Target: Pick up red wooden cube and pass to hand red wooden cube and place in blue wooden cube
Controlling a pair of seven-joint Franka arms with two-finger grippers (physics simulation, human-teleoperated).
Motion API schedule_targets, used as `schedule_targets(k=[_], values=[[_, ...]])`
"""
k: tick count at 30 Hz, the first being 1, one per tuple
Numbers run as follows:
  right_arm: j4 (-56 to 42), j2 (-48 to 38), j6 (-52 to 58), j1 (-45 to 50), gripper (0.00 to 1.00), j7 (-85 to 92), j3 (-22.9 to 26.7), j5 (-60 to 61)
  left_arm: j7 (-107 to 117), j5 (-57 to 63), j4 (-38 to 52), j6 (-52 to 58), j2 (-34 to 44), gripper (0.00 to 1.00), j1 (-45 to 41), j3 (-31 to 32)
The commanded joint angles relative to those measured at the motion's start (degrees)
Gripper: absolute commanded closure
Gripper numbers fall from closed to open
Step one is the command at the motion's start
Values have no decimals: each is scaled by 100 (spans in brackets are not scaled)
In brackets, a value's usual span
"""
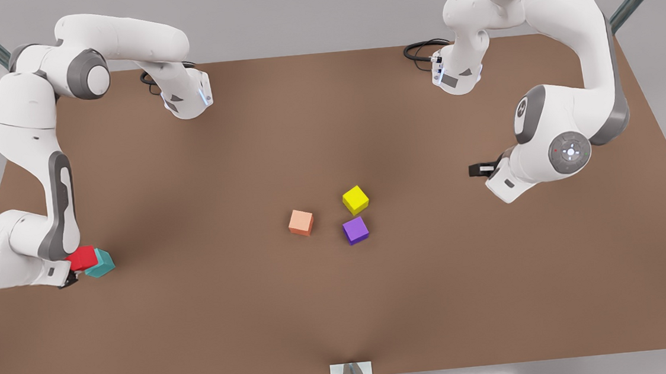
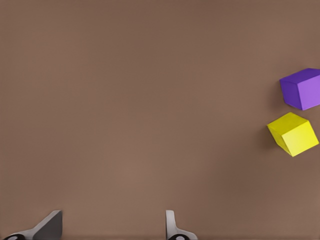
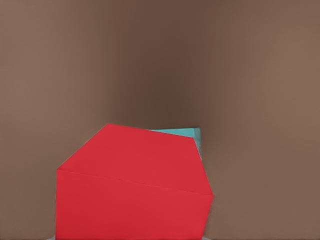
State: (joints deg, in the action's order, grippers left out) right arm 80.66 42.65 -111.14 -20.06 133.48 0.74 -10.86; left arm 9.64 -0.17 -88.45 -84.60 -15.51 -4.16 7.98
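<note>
The red wooden cube [image 1: 81, 258] is at the front view's left edge of the table, in my right gripper [image 1: 70, 278], which is shut on it. It fills the near part of the right wrist view as the red wooden cube [image 3: 132, 190] and hides the fingers there. The blue wooden cube [image 1: 101, 264], teal, sits on the table touching it, and a sliver of this blue wooden cube [image 3: 192, 135] shows just behind the red one. My left gripper [image 1: 476, 170] hangs open at the front view's right, its fingers [image 2: 172, 227] apart over bare table with nothing between them.
Three other cubes lie mid-table: salmon-orange [image 1: 301, 222], yellow [image 1: 355, 200] and purple [image 1: 355, 230]. The yellow cube [image 2: 293, 133] and purple cube [image 2: 302, 88] show far off in the left wrist view. The brown table [image 1: 342, 305] ends close beside the right gripper.
</note>
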Motion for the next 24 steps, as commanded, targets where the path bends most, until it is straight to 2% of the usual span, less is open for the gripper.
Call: schedule_targets(k=[1,4,5,7,24], values=[[63,-11,-180,-15,44,319,5,49,64,9,3,-4,4,0,2,2],[107,-11,-215,-24,44,310,5,49,64,9,3,-4,4,0,2,2],[107,-20,-215,-24,40,302,5,49,64,9,3,-4,4,0,2,2],[213,-73,-206,-24,0,266,5,49,64,9,3,-4,4,0,2,2],[248,-143,22,2,0,231,-38,199,73,9,3,-4,-40,0,2,-7]])
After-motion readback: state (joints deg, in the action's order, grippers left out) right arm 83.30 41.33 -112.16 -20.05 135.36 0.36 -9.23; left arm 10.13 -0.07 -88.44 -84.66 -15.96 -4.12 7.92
